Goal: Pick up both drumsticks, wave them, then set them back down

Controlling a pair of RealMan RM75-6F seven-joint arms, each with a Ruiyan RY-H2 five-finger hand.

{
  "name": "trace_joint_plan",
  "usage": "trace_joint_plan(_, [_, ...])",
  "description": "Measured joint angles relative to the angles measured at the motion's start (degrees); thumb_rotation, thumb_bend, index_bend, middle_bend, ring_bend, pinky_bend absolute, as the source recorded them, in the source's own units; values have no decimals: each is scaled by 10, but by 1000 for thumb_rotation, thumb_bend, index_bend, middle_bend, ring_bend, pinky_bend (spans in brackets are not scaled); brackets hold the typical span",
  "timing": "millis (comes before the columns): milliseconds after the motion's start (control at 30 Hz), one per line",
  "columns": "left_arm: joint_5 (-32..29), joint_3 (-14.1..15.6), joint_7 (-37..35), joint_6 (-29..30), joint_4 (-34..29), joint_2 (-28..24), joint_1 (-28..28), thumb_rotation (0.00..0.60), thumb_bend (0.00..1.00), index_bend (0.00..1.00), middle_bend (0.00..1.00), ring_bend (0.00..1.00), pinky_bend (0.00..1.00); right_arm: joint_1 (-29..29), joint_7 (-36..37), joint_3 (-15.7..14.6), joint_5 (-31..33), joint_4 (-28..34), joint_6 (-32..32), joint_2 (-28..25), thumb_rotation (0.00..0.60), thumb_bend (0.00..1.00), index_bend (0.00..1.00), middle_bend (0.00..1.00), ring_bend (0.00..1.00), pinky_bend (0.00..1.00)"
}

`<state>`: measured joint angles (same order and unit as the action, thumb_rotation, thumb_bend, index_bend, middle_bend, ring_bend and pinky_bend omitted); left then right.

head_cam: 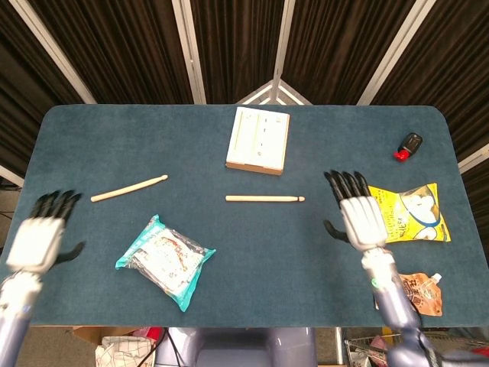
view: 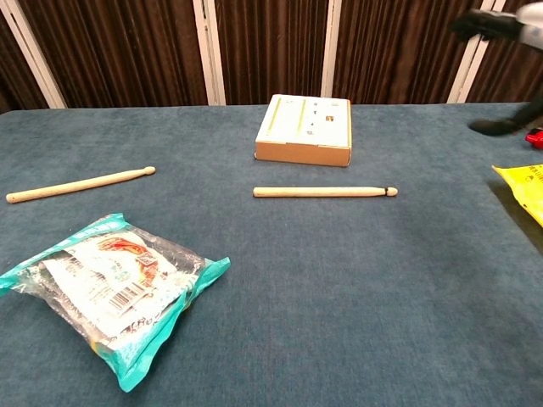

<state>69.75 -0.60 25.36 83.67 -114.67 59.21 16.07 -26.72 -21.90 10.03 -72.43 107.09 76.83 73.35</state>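
Two wooden drumsticks lie flat on the blue table. The left drumstick (head_cam: 128, 189) (view: 80, 184) rests at the left of the table, its tip pointing right. The other drumstick (head_cam: 264, 199) (view: 324, 192) lies near the middle, just in front of the box. My left hand (head_cam: 38, 235) hovers at the table's left edge with fingers spread, holding nothing, far from its stick. My right hand (head_cam: 357, 216) is raised to the right of the middle stick, fingers spread and empty; only its blurred fingers (view: 501, 25) show in the chest view.
A flat cardboard box (head_cam: 258, 140) (view: 305, 129) sits behind the middle stick. A teal snack bag (head_cam: 165, 260) (view: 110, 288) lies at front left. A yellow bag (head_cam: 409, 213), an orange pouch (head_cam: 418, 290) and a small red-black item (head_cam: 408, 144) occupy the right side.
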Motion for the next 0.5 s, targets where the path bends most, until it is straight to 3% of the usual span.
trace_joint_plan(233, [42, 64, 33, 105, -26, -26, -103, 600, 367, 88, 29, 0, 0, 69, 29, -66, -78, 4, 61, -30, 600, 310, 29, 97, 64, 0])
trace_joint_plan(500, [113, 87, -33, 143, 9, -31, -150, 600, 367, 88, 6, 0, 0, 133, 16, -121, -172, 22, 133, -58, 600, 310, 29, 93, 64, 0])
